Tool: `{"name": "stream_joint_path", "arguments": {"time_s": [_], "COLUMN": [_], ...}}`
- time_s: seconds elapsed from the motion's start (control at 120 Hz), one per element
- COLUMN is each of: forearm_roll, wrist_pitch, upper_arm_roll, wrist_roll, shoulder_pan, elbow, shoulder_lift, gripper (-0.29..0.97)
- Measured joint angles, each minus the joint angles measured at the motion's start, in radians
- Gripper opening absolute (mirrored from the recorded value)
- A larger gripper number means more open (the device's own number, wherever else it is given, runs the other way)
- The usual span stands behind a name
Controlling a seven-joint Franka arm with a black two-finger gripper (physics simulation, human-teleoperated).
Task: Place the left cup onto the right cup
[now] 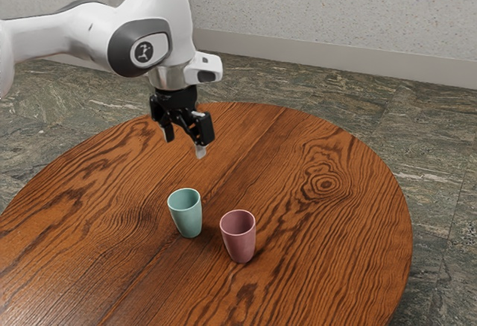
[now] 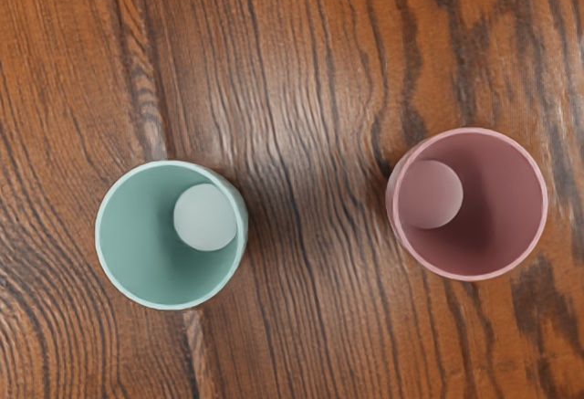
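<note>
A: State of the fingers (image 1: 201, 130)?
B: Spread apart, grasping nothing. Hanging well above the worktop (image 1: 313, 192), up behind both cups.
A: And the teal cup (image 1: 185, 212)?
B: Upright on the wood, toward the exterior view's left. Just beside the pink cup (image 1: 238, 235), not touching it.
A: Cut off or hard to read?
B: Worktop's near edge cropped in the exterior view. Arm (image 1: 74, 31) cropped at the upper left. From the wrist, looking straight down into open rims and pale bottoms, with outer walls mostly hidden.
</note>
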Motion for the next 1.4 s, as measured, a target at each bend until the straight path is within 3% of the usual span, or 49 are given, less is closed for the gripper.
{"name": "stream_joint_path", "arguments": {"time_s": [0.367, 0.742, 1.05, 1.4], "forearm_roll": [-0.004, -0.006, -0.009, -0.017], "wrist_pitch": [0.062, 0.088, 0.104, 0.126], "upper_arm_roll": [-0.002, 0.001, 0.001, 0.001], "wrist_roll": [-0.048, -0.072, -0.087, -0.099], "shoulder_pan": [-0.071, 0.092, 0.036, 0.058], "elbow": [-0.023, -0.024, -0.04, -0.063], "shoulder_lift": [0.027, 0.053, 0.054, 0.058], "gripper": [0.68, 0.68, 0.68, 0.68]}}
